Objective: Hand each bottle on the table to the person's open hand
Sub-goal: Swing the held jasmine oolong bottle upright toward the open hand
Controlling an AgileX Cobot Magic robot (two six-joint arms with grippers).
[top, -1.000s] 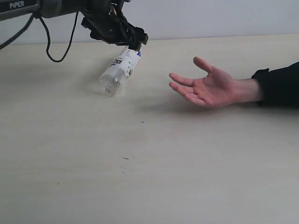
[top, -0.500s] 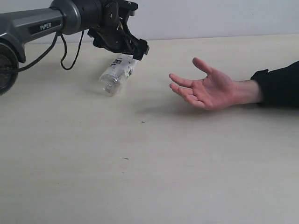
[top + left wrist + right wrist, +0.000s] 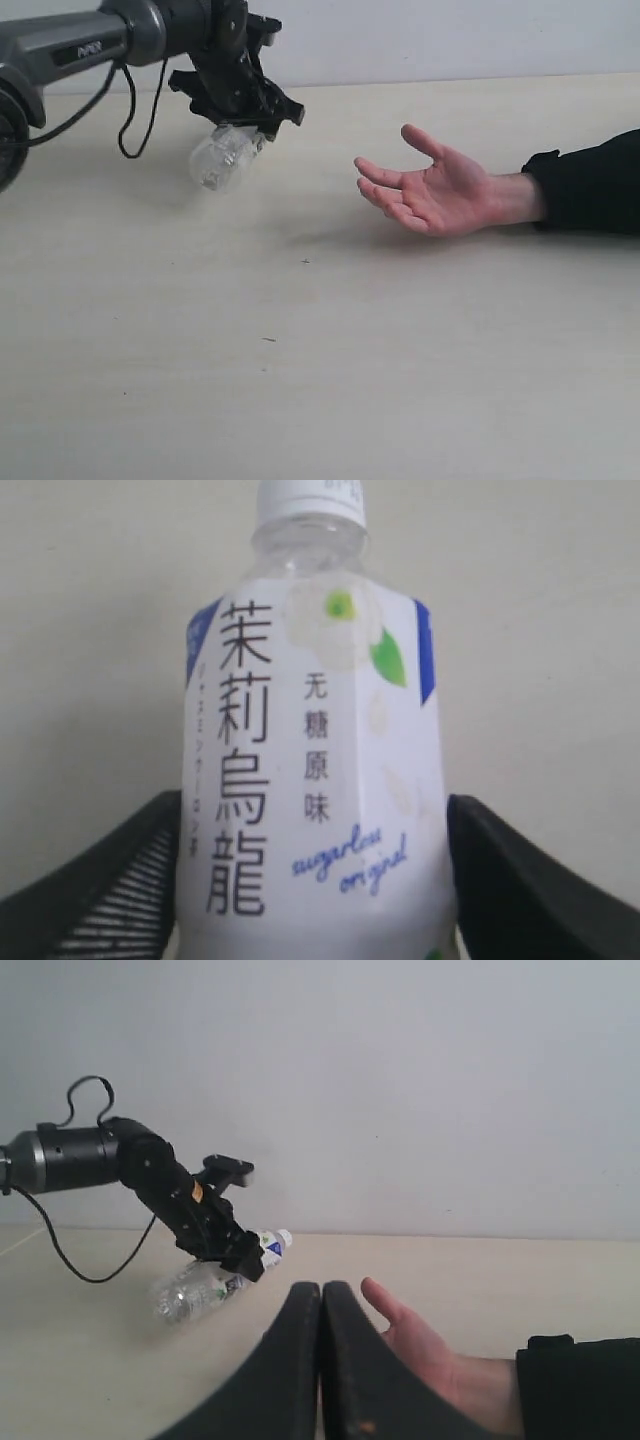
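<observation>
Left claw (image 3: 243, 118): closed on the body of one jasmine oolong tea bottle (image 3: 222, 157), with a black finger on each side of the white label in the left wrist view.

Bottle: clear plastic, white cap, dark print with blue trim. It was held tilted, base low and toward the exterior camera, cap end up, away and somewhat toward the hand's side. It appeared lifted off the bench (image 3: 320, 380), though the gap was hard to judge.

Person's open hand (image 3: 435, 190): palm up, fingers spread toward the claw, low over the bench. It lay to the right of the claw in the exterior view and well apart from it. Judged requirement: a sideways carry toward the robot's right, cap end leading.

Black sleeve (image 3: 590, 185): behind the wrist.

Right claw (image 3: 320, 1360): fingers pressed together, empty, looking out over the hand. It was farther from the hand than the left claw and carried nothing.
</observation>
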